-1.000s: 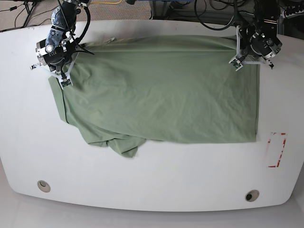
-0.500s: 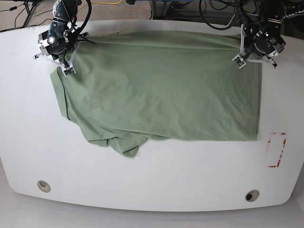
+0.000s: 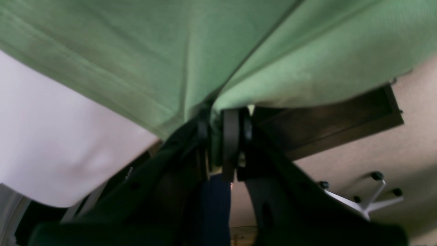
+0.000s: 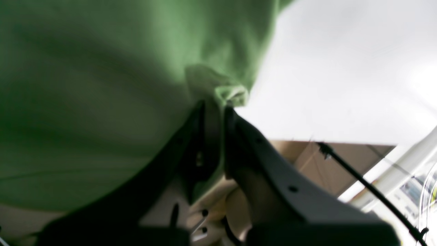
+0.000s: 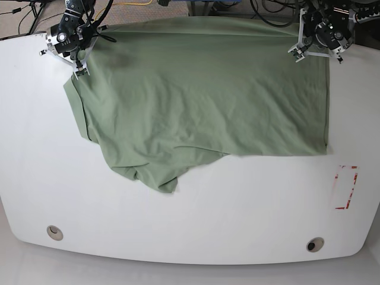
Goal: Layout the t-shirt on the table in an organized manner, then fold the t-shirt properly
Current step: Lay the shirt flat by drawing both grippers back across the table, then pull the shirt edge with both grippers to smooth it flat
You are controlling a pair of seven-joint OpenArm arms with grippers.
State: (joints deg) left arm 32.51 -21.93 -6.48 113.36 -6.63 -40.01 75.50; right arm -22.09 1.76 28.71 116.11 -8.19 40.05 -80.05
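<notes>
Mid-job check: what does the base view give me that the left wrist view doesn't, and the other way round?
Only base: the whole t-shirt spread on the table, one bunched sleeve toward the near edge, the right gripper, the red-outlined mark and both grommet holes.
Only left wrist: the left gripper up close, jaws shut on a pinched fold, floor beyond the table edge.
Both: green cloth, white tabletop.

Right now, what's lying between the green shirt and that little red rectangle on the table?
Nothing. In the base view, only bare white table separates the t-shirt from the red rectangle mark.
</notes>
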